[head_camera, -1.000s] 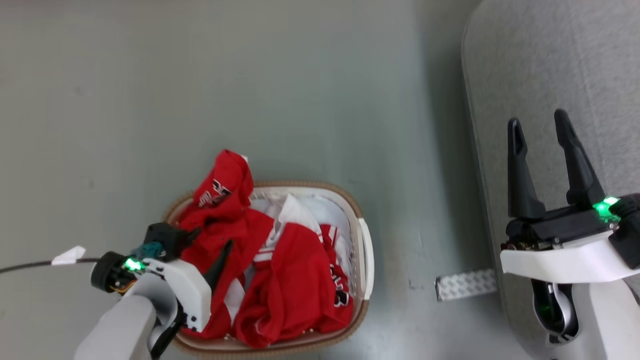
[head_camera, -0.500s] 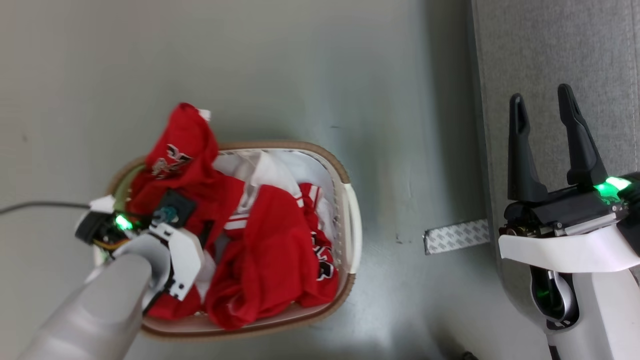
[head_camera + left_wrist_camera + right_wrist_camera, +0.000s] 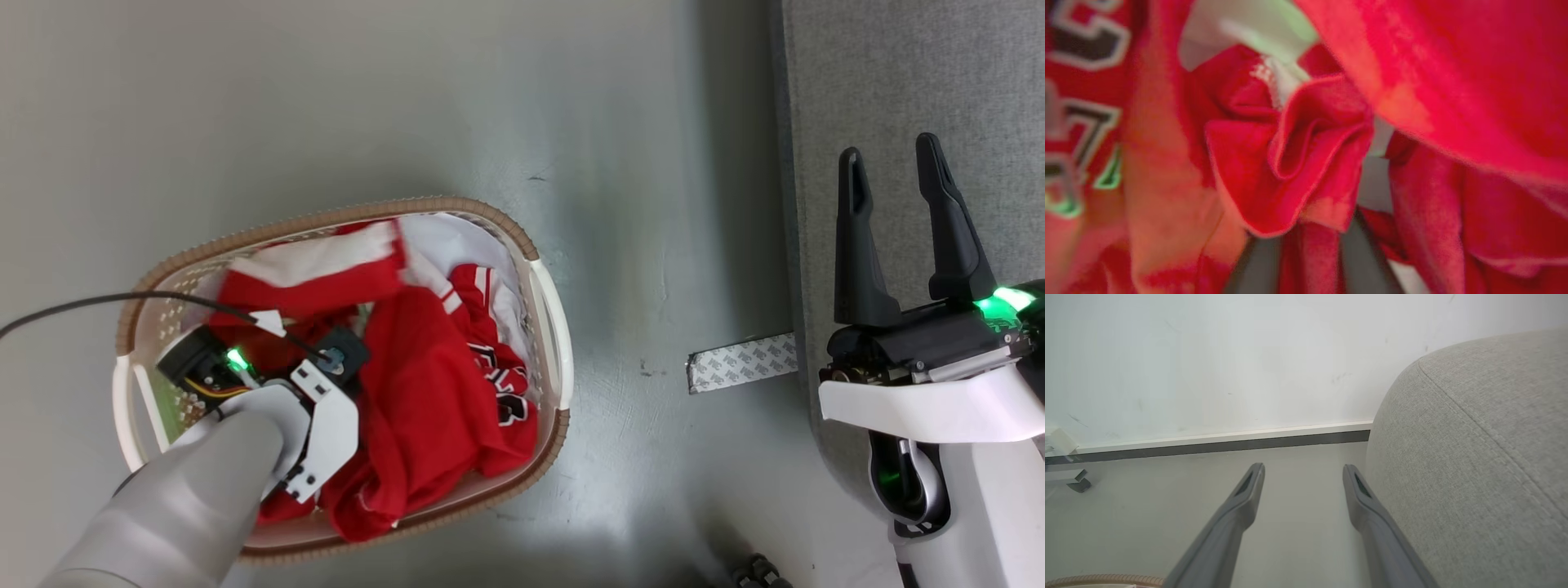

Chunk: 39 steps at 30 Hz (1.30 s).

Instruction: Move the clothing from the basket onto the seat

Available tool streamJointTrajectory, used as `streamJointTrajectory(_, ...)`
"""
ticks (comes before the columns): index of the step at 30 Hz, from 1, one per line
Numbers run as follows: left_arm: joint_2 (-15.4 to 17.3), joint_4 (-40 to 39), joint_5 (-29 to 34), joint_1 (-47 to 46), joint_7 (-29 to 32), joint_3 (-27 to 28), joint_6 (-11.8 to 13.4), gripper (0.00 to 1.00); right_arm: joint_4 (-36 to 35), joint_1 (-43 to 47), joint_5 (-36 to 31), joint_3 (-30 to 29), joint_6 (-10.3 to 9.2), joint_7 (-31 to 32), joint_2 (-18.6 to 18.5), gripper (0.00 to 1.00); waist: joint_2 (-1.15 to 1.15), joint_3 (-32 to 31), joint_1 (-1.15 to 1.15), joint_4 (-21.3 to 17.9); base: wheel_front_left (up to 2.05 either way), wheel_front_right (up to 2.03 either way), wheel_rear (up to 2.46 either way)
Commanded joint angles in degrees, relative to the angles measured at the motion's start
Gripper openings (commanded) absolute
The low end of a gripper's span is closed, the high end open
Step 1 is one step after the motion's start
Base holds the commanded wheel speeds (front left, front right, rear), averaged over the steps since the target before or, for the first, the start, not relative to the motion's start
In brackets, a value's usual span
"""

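The white basket (image 3: 326, 219) with a brown rim stands on the floor, full of red clothing (image 3: 424, 400) with white trim and block letters. My left arm's wrist (image 3: 322, 416) reaches down into it, its fingers buried in the cloth. In the left wrist view my left gripper (image 3: 1306, 245) has a fold of the red clothing (image 3: 1298, 143) pinched between its two dark fingers, whose tips are hidden. My right gripper (image 3: 888, 149) stands open and holds nothing over the edge of the grey seat (image 3: 914, 65). In the right wrist view, that gripper (image 3: 1303, 468) hangs beside the seat (image 3: 1474, 457).
A strip of patterned tape (image 3: 741, 362) lies on the grey floor (image 3: 653, 245) between basket and seat. A black cable (image 3: 82, 306) runs from the left to my left wrist. A white wall with a dark skirting (image 3: 1220, 443) stands ahead of the right gripper.
The head camera has shifted. My left arm has gone deeper into the basket. The red garment that draped over the far rim now lies inside it. The right gripper stays open.
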Motion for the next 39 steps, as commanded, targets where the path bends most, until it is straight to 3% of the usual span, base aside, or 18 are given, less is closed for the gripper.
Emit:
streamJointTrajectory(1,-0.6,0.6,-1.6,-0.3,-0.7,-1.1,0.0,0.00,0.1,-0.3,0.4,0.1,-0.12,0.0,-0.1,1.00,0.00,-0.2,0.00,-0.2,0.00,0.00,0.00)
streamJointTrajectory(10,-1.4,0.7,-5.9,-0.3,-5.1,-4.1,0.0,0.00,1.2,-0.1,-0.3,-0.3,-0.12,0.0,-0.1,1.00,0.00,-3.3,0.00,0.8,0.00,0.00,0.00)
streamJointTrajectory(25,-5.9,-2.3,-16.7,8.2,-13.2,-2.4,0.0,0.00,6.1,4.3,-3.3,-1.0,-0.12,0.0,-0.1,1.00,0.00,-25.3,0.00,4.6,0.00,0.00,0.00)
streamJointTrajectory(32,-4.4,-13.6,-19.3,14.0,-13.5,5.3,1.0,0.00,8.6,8.3,-4.0,-1.5,-0.12,0.0,-0.1,1.00,0.00,-34.7,0.00,6.5,0.00,0.00,0.00)
streamJointTrajectory(39,-2.1,-29.0,-16.3,21.1,-13.5,14.0,2.8,0.00,10.4,11.6,-4.5,-1.4,-0.12,0.0,-0.1,1.00,0.00,-42.4,0.00,8.7,0.00,0.00,0.00)
